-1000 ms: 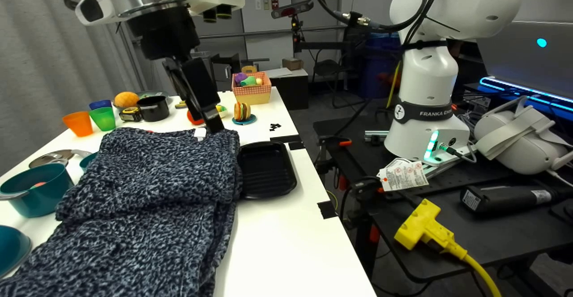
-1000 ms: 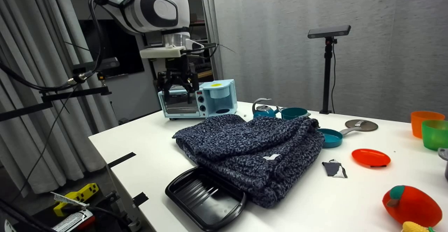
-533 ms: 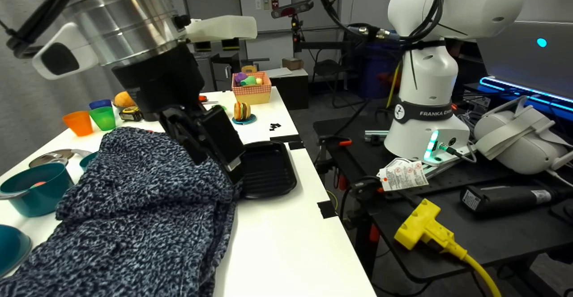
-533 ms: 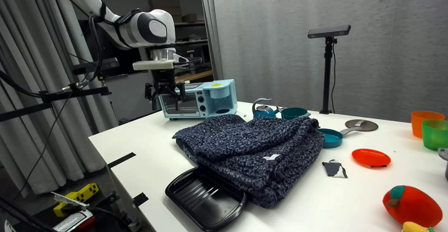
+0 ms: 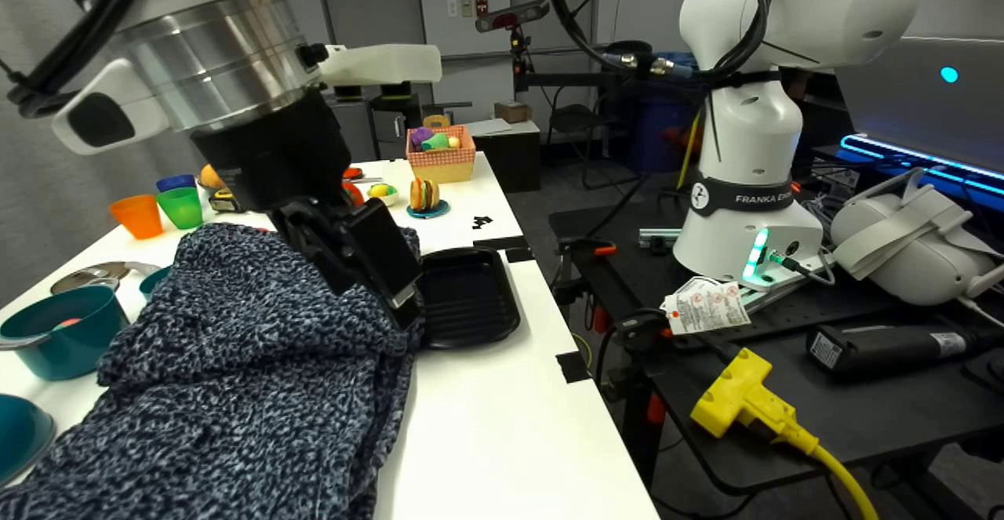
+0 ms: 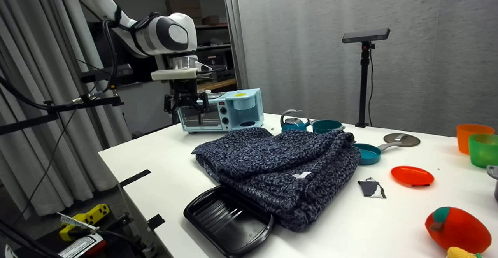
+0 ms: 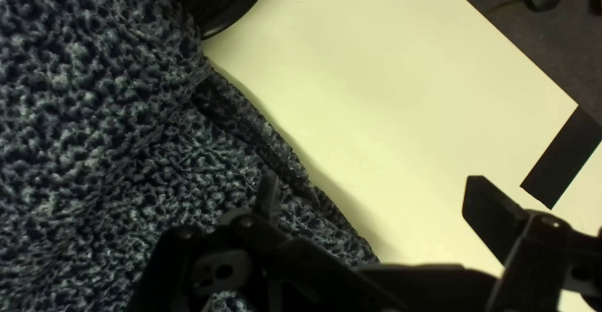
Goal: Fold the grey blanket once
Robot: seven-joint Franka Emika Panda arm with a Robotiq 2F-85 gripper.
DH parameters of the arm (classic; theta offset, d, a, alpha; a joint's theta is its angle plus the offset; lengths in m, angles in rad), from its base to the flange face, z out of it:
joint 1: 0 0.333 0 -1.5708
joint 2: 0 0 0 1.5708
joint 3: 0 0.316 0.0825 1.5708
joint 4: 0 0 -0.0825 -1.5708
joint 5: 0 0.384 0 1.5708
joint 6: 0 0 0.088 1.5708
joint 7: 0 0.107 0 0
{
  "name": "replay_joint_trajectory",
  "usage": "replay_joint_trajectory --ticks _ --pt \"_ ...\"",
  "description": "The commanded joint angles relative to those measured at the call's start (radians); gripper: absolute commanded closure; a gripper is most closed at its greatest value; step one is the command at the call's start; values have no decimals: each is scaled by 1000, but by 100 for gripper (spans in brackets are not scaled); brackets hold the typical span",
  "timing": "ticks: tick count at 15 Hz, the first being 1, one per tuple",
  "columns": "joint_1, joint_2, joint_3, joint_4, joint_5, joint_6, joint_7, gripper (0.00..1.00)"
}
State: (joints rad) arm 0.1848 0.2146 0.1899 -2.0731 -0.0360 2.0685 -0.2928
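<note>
In an exterior view, the grey blanket (image 6: pixel 268 158) is lying in thick, rumpled layers on the white table (image 6: pixel 167 160), its near left side meeting the black tray (image 6: pixel 231 220). The gripper (image 7: pixel 371 185) is hanging above, its jaws standing wide apart and holding nothing; in the wrist view they are showing on either side of the blanket's edge. A light-blue toaster oven (image 6: pixel 244 103) is sitting at the far left.

Grey curtains (image 6: pixel 303 48) hang beyond a white table (image 6: pixel 167 158); a dark chair (image 5: pixel 579 119) stands on grey floor (image 5: pixel 561 179).
</note>
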Motion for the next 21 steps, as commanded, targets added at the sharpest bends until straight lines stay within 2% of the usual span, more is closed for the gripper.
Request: replay_joint_trajectory --ticks 1,7,12,13,21 --pt "21 92 5 74 -90 66 18 0" --pt "39 240 20 204 -8 284 143 0" --pt "65 345 17 247 64 432 284 0" --pt "52 292 18 204 43 389 235 0" --pt "60 308 12 204 44 423 262 0"
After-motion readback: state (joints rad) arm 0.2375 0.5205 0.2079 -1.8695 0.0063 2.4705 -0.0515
